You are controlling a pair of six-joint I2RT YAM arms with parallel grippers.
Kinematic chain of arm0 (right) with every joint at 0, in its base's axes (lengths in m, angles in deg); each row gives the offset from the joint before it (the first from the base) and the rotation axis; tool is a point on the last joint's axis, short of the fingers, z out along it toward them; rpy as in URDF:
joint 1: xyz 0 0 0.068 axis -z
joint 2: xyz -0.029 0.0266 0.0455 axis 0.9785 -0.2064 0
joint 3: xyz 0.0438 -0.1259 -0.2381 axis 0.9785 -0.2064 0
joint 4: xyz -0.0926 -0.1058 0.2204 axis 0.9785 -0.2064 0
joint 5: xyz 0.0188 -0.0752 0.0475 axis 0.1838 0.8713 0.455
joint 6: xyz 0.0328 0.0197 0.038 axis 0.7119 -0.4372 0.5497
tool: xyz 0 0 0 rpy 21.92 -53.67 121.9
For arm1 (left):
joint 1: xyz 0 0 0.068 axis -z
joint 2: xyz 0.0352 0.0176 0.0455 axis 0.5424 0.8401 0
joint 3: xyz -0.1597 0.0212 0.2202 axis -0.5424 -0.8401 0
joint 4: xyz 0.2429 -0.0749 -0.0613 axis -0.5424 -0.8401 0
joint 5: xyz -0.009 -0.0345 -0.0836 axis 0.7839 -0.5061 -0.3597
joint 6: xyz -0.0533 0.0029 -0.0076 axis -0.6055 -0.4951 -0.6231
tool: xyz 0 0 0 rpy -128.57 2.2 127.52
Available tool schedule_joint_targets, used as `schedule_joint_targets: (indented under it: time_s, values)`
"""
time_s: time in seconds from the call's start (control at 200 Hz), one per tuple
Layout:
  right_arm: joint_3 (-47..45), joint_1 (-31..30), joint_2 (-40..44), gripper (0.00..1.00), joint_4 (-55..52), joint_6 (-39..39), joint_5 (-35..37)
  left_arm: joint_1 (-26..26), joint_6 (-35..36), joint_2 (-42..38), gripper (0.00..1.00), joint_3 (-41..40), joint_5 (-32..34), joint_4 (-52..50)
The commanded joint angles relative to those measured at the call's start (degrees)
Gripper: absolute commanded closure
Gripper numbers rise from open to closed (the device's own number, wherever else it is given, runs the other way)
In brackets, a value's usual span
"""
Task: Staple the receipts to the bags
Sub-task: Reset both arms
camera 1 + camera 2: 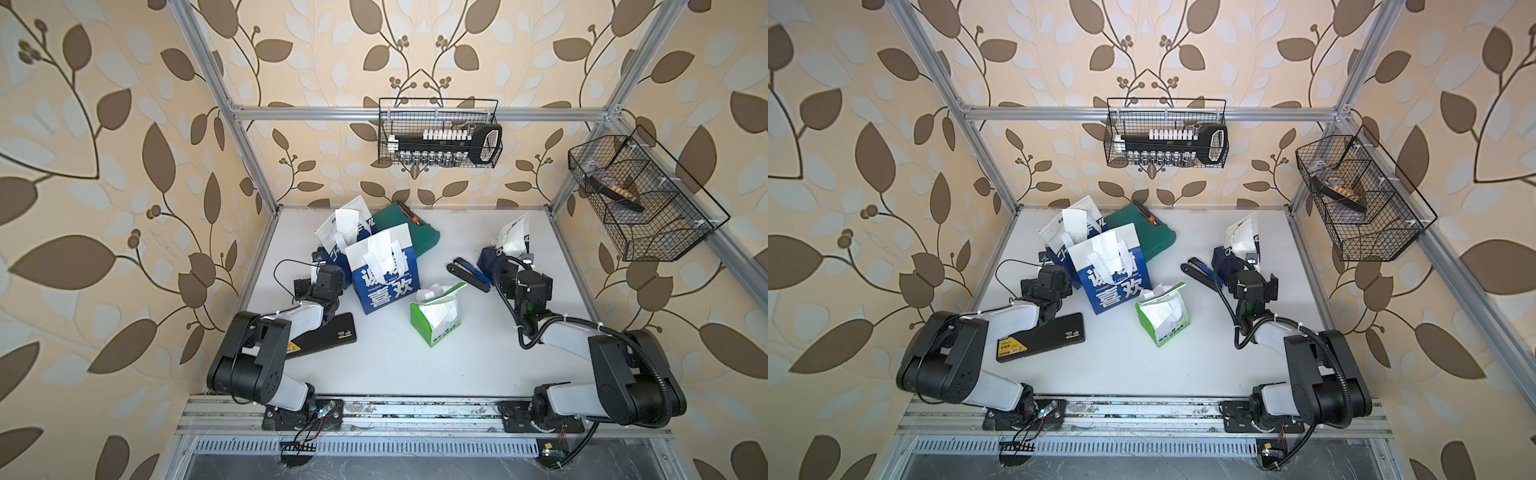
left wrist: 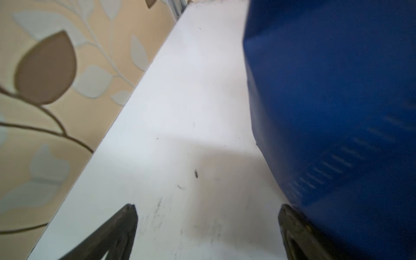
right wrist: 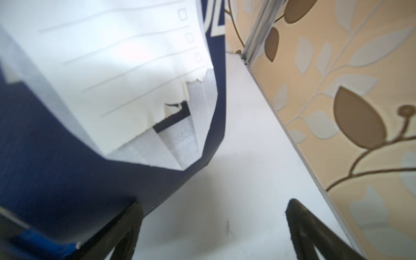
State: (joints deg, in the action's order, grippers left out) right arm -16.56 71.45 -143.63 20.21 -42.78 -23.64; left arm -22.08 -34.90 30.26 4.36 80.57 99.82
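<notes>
Left pincer (image 2: 208, 209), spread and empty, has the big navy bag (image 1: 382, 286) at its three o'clock. Right pincer (image 3: 215, 202), also spread, faces another bag (image 1: 513, 241) at twelve. A receipt (image 1: 380, 249) pokes from the big bag's top. The stapler (image 1: 469, 272) lies untouched at the right pincer's nine o'clock.

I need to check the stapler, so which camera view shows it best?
The top views: in both, the stapler lies whole on the table beside a navy bag. The right wrist view has only a blurred blue scrap at its edge that may be it; the left wrist view shows none of it.
</notes>
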Motion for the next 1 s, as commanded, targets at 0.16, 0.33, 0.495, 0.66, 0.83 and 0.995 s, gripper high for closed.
schedule_joint_targets:
  time_s: [0.16, 0.33, 0.495, 0.66, 0.83, 0.995]
  values:
    - [-7.0, 1.6, -6.9, 0.00, 22.7, 2.7, -9.4, -1.3, 4.1, 1.1, 0.01, -2.9, -5.0, 14.4]
    - [-4.1, 1.6, -7.5, 0.00, 17.7, 2.6, -10.3, -2.4, 3.9, -2.4, 0.01, -10.0, -8.6, 24.7]
    - [-4.2, 2.0, -7.2, 0.00, 17.5, 2.8, -10.7, -5.8, 2.0, 0.3, 0.01, -12.3, -12.8, 30.9]
    - [-4.2, 1.9, -7.2, 0.00, 17.6, 2.7, -10.7, -6.1, 1.7, 0.0, 0.01, -12.3, -12.9, 30.1]
    - [-4.2, 2.1, -7.2, 0.00, 17.6, 2.7, -10.7, -6.0, 1.7, -0.7, 0.01, -12.6, -13.1, 29.7]
    - [-4.2, 2.1, -7.2, 0.00, 17.7, 2.7, -10.7, -5.1, 2.1, -1.0, 0.01, -12.5, -11.9, 29.3]
